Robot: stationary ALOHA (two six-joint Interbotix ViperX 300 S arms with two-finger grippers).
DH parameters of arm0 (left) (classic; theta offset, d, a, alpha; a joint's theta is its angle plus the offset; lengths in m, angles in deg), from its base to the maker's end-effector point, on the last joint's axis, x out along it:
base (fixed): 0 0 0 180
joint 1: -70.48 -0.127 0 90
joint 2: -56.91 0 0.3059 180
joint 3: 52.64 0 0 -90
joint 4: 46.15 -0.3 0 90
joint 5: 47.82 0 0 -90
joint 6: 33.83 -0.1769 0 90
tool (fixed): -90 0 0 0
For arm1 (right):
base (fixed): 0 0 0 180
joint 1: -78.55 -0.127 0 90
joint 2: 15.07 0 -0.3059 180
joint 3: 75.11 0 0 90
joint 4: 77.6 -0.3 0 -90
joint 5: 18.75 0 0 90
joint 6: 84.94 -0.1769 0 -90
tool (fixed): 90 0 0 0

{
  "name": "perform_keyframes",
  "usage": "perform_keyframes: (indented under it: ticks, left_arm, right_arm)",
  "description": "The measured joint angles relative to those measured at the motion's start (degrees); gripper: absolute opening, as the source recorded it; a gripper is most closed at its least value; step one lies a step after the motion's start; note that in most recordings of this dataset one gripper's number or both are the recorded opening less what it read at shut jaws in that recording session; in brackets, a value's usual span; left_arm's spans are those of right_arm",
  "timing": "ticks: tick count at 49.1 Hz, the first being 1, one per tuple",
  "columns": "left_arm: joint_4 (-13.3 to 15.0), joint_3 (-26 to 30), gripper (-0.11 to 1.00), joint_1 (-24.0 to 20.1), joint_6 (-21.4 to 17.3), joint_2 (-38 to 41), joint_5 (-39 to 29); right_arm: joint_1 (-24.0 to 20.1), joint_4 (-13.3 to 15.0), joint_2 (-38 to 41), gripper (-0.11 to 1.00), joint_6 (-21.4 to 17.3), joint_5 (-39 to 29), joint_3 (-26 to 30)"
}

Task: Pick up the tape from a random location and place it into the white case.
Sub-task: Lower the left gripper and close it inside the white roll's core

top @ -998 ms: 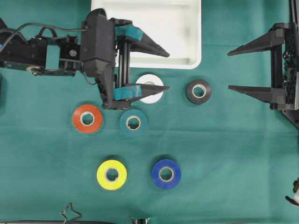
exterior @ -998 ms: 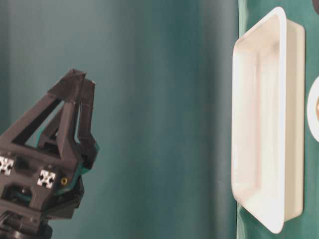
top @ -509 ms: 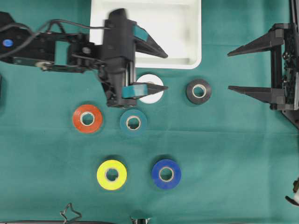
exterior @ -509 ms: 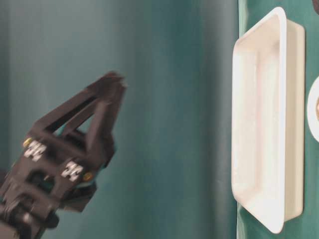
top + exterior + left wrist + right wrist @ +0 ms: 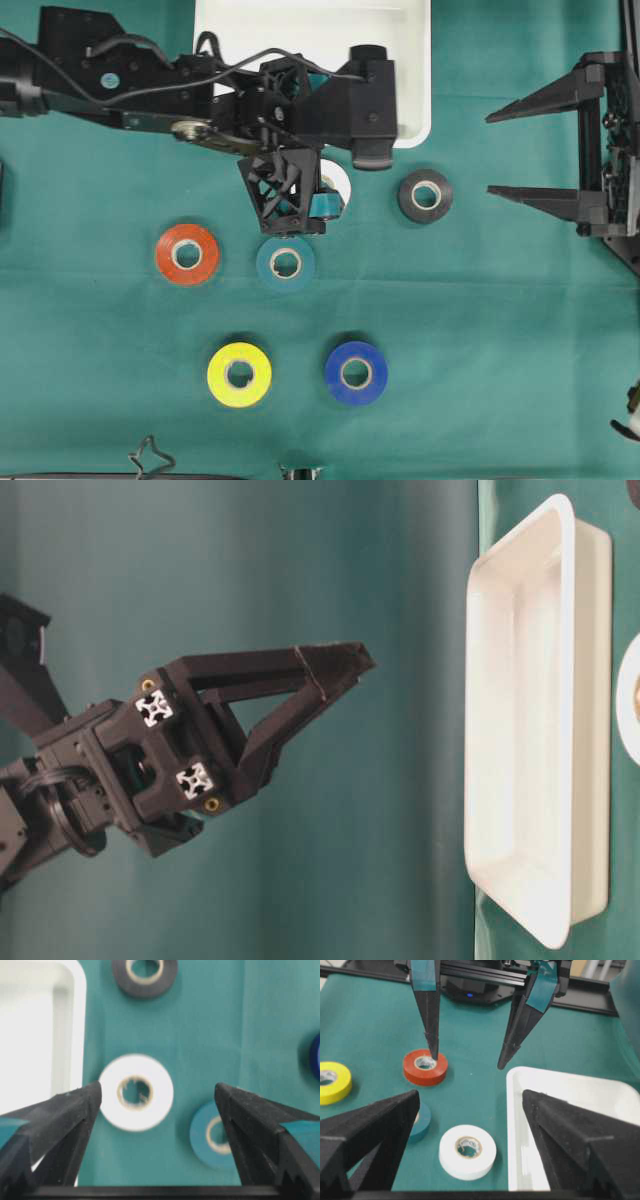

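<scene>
- The left gripper [image 5: 155, 1110] points down over the cloth with its jaws spread wide and nothing between them; in its wrist view the white tape roll [image 5: 136, 1092] lies flat between the two fingertips, nearer the left one.
- The right gripper [image 5: 490, 150] hangs at the 3 o'clock edge of the overhead view, jaws wide too, empty and well apart from every roll.
- By my judgement the task is at its start: no roll is lifted, and the white case [image 5: 415, 40] at 12 o'clock shows no tape in its visible part. Left to do: descend, close on a roll, carry it over the rim, release.
- Count, near to far from the left gripper: one white roll beneath it, one teal roll [image 5: 285, 263] at 6 o'clock, one black roll [image 5: 425, 195] at 3 o'clock, one red-orange roll [image 5: 187, 254] at 8 o'clock, one blue roll [image 5: 355, 373], one yellow roll [image 5: 239, 374]. Six rolls, one case, two grippers.
</scene>
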Motion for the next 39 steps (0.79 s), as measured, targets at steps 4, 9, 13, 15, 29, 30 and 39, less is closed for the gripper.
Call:
perform_keyframes:
  ticks: [4,9,13,15,29,30,39]
  left_arm:
    - [0.0,1.41,0.99,0.0,0.7,0.7,-2.72]
    - [-0.09,2.46,0.99,0.09,0.88,1.32,-4.39]
    - [-0.09,2.72,0.99,0.26,0.88,1.41,-4.57]
    - [-0.09,2.81,0.99,0.26,0.88,1.41,-4.66]
    - [-0.18,2.81,0.99,0.26,0.88,1.49,-4.75]
    - [-0.18,2.81,0.99,0.26,0.88,1.49,-4.75]
    - [-0.18,2.81,0.99,0.26,0.88,1.41,-4.83]
  right_arm:
    - [0.0,0.0,0.09,0.93,0.0,-0.09,0.0]
    - [0.0,0.0,0.18,0.93,0.0,-0.09,0.0]
    - [0.0,0.09,0.18,0.93,0.0,-0.09,0.0]
    - [0.0,0.0,0.26,0.93,0.0,-0.18,0.0]
    - [0.0,0.0,0.26,0.93,0.0,-0.35,0.09]
    - [0.0,0.0,0.26,0.93,0.0,-0.44,0.09]
    - [0.0,0.0,0.44,0.93,0.0,-0.62,0.09]
